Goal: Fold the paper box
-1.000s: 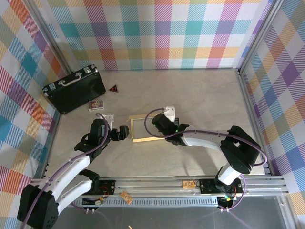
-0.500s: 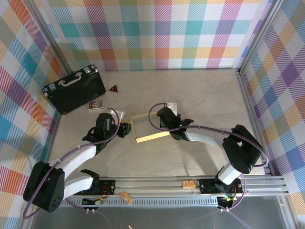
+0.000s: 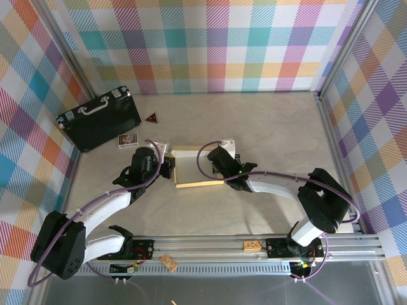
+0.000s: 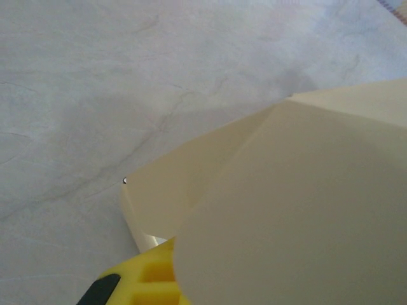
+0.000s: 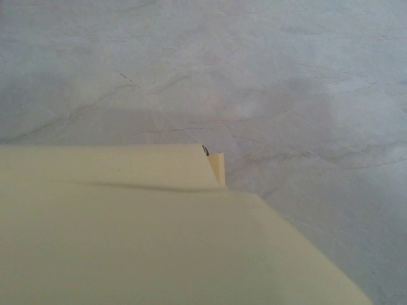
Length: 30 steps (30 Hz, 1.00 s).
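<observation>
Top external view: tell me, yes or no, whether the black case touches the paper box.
No, the black case lies at the far left, with bare table between it and the paper box.

Bright, even light; soft shadows on the desk (image 3: pixel 267 127). Wrist views: paper box (image 4: pixel 305 210) close and blurred.
</observation>
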Available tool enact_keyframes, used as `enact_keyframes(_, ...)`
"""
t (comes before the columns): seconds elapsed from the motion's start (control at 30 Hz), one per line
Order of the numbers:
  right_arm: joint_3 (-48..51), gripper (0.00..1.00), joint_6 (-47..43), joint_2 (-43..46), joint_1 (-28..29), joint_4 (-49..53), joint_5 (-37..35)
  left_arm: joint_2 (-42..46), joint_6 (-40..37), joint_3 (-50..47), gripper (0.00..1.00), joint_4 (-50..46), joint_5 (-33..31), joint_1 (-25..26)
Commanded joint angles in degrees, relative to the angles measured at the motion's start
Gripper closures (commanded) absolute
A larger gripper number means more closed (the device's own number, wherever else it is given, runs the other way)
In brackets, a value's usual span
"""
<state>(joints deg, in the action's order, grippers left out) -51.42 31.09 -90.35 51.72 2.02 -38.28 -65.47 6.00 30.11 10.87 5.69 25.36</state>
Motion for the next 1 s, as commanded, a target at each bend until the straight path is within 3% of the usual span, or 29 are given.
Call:
enact_keyframes(0.0,1.31,1.0,0.35,-0.79,1.44,2.46,2.34,-0.76,5.91,2.99,0.91,1.59,0.28,2.06)
enact_keyframes(0.4,-0.03,1.0,0.2,-2.09,2.46,2.93,2.16,-3.72,11.38,6.58,0.92,-3.0,-2.39,4.12)
enact_keyframes(0.57,-1.68,1.0,0.27,-2.72,2.5,4.92,1.81,-4.23,10.85,11.08,0.92,-9.26,-2.88,4.09)
enact_keyframes(0.97,-3.95,1.0,0.11,-4.11,2.42,6.96,1.7,-8.35,11.92,12.44,0.93,-12.37,-3.32,4.91)
